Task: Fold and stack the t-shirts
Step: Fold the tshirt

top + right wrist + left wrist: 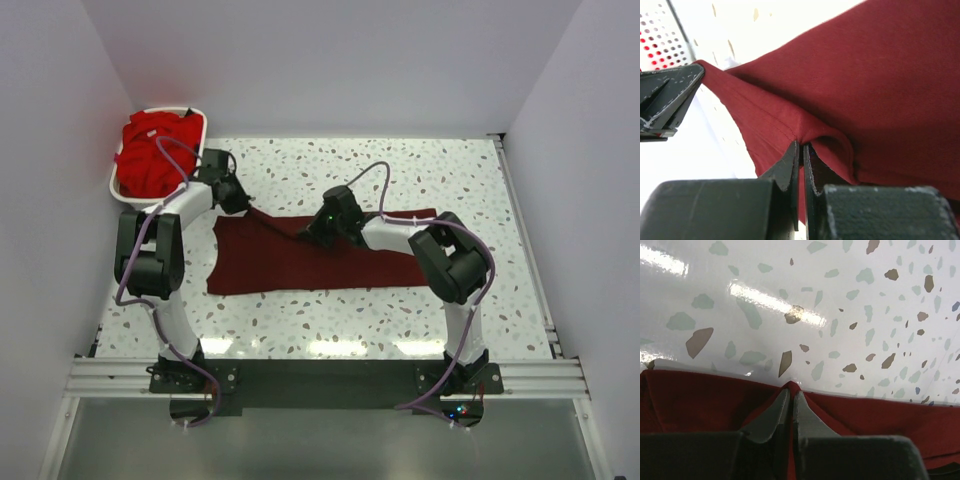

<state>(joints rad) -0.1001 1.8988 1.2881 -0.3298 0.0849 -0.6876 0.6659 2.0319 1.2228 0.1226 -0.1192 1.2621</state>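
Observation:
A dark maroon t-shirt (310, 262) lies spread across the middle of the table, partly folded. My left gripper (247, 207) is shut on its far left corner; in the left wrist view the cloth (700, 400) is pinched between the fingertips (791, 392). My right gripper (312, 232) is shut on a fold of the shirt near the middle; the right wrist view shows the cloth (790, 125) bunched between the jaws (801, 147). Bright red t-shirts (155, 150) lie piled in the basket.
A white slotted plastic basket (117, 186) stands at the far left corner against the wall, right behind my left gripper. The speckled tabletop (450, 170) extends to the right and front. A metal rail (320, 375) runs along the near edge.

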